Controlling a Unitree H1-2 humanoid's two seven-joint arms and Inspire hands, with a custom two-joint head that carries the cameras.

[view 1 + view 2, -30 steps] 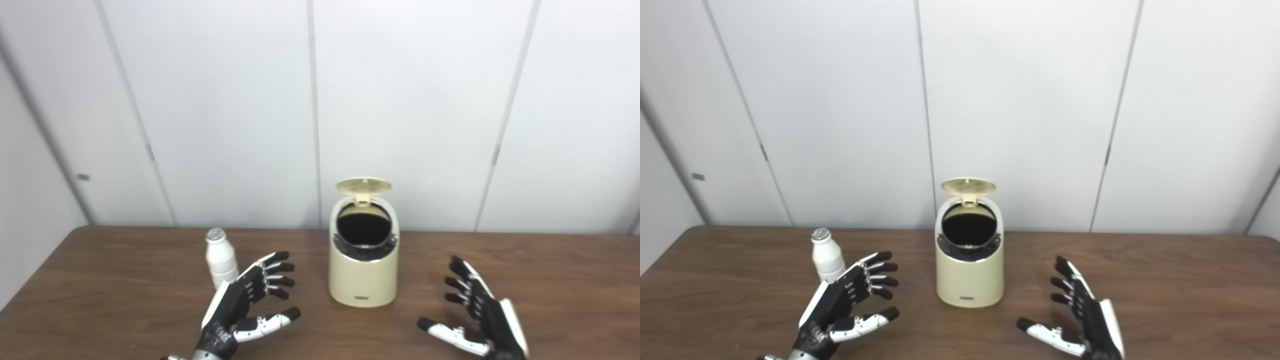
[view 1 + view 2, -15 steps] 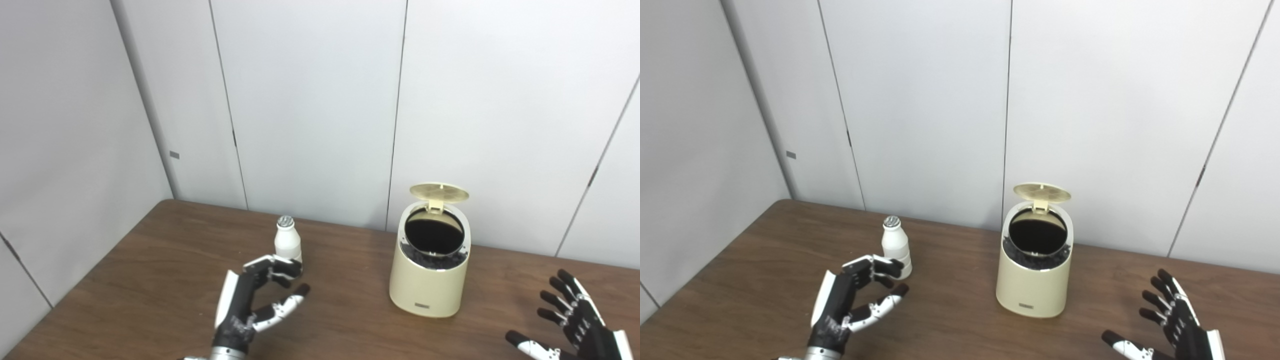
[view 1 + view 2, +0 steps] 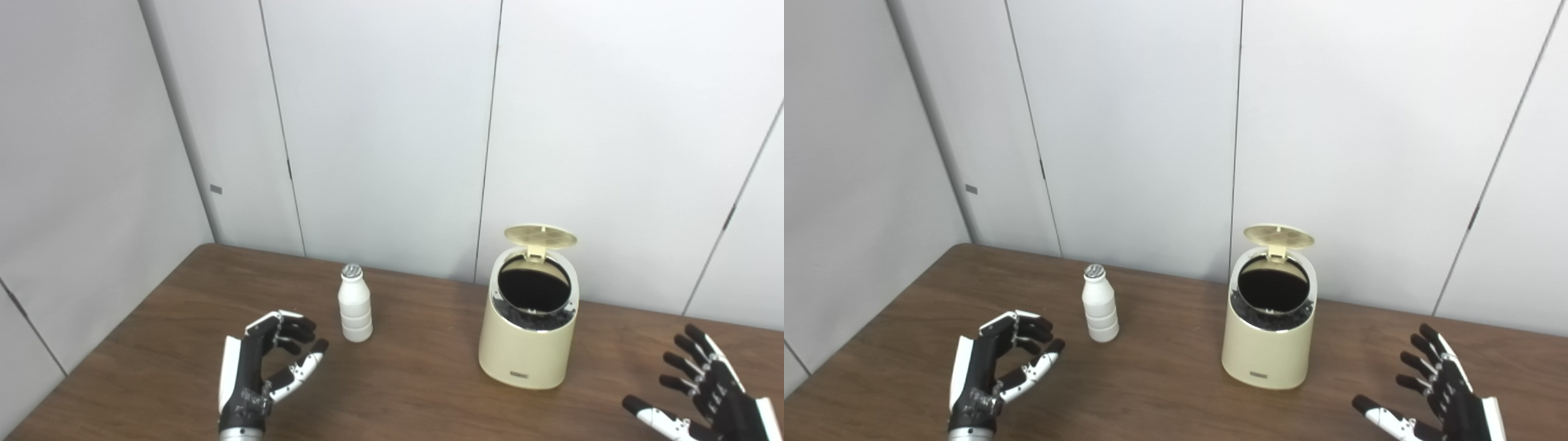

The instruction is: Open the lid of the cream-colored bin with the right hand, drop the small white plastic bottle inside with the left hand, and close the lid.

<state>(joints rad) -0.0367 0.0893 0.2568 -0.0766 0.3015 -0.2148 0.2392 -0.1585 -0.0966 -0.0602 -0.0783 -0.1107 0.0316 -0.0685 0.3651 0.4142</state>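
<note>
Bottle position: the small white plastic bottle (image 3: pixel 355 304) stands upright on the brown table (image 3: pixel 153 343), well to the left of the bin, untouched and free on all sides.

Bottle build: ribbed lower body, narrower neck, a flat silvery cap (image 3: pixel 351 270) on top. You should expect it to be light and fairly stiff, with thin walls that may give under a hard squeeze. Whether it is full cannot be told.

Bottle surface: smooth plastic, likely slippery; the ribs offer your fingers some purchase.

Hold point: take it round the ribbed body, below the neck, thumb on one side and fingers opposite. Avoid the cap, since a grip that high would probably tip so narrow a base.

Left hand: your left hand (image 3: pixel 266 361) sits near the bottle, to its left and nearer the camera, not touching it. Fingers are curled partway toward the thumb with a gap between them, holding nothing. Judged too narrow to admit the bottle; the hand must open more first.

Right hand: your right hand (image 3: pixel 704 398) hovers at the right, well apart from the bin, fingers spread wide, empty.

Bin: the cream-colored bin (image 3: pixel 528 343) has its lid (image 3: pixel 539 234) raised on the rear hinge, the dark opening facing forward and upward.

Risk: a sideways nudge from your fingertips would likely topple the bottle and set it rolling.

Stage: lid step appears done; the grasp is not yet made.
</note>
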